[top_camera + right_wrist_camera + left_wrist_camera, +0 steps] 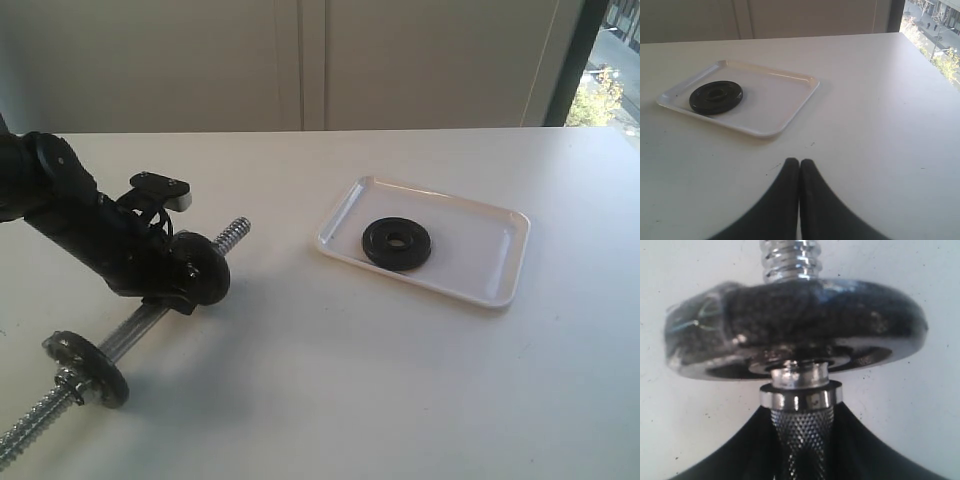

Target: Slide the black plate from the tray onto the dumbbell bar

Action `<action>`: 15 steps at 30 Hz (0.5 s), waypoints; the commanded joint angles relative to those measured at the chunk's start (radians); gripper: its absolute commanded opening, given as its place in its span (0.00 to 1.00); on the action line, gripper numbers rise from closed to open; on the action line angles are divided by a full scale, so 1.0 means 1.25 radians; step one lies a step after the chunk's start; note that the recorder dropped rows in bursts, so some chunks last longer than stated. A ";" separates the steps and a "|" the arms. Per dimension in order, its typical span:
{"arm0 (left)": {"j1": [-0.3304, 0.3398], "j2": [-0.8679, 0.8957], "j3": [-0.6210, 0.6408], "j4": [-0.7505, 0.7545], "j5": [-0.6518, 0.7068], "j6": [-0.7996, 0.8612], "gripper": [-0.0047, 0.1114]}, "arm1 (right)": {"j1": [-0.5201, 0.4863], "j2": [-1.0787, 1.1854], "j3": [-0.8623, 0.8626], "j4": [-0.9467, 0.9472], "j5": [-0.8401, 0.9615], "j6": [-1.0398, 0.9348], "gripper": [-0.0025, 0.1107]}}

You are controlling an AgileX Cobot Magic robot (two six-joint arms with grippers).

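Our left pincer (801, 421) has its two black fingers (740, 455) pressed against either side of the dumbbell bar (801, 440), gripping its knurled middle just below a chrome collar. Right past that collar a scuffed grey-black disc (795, 325) sits threaded on the bar, and beyond the disc the bar's coarse screw thread runs on to its free end. Toward the bar's other end a second worn disc (88, 368) sits on it, with more thread sticking out past it. The bar is held slantwise above the white table (350, 390). Well apart from the bar, off to the side of the free threaded end by the grip, the tray (475, 262) rests flat on the table. The black plate (378, 246) lies flat inside the tray, in the half nearer the bar, untouched by either arm. Our right pincer (799, 166) has its fingertips pressed together with nothing between them. It hangs over bare table facing the tray, and we cannot tell how it stands to the bar.
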 commanded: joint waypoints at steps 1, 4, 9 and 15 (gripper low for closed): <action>-0.004 -0.002 -0.003 -0.024 0.026 0.002 0.07 | -0.006 -0.004 0.001 -0.007 -0.006 -0.003 0.02; -0.004 -0.007 -0.003 -0.026 0.027 0.002 0.04 | -0.006 -0.004 0.001 -0.007 -0.006 -0.003 0.02; -0.004 -0.035 -0.003 -0.026 0.029 0.001 0.04 | -0.006 -0.004 0.001 -0.007 -0.006 -0.003 0.02; -0.004 -0.081 -0.003 -0.026 0.038 0.001 0.04 | -0.006 -0.004 0.001 -0.007 -0.006 -0.003 0.02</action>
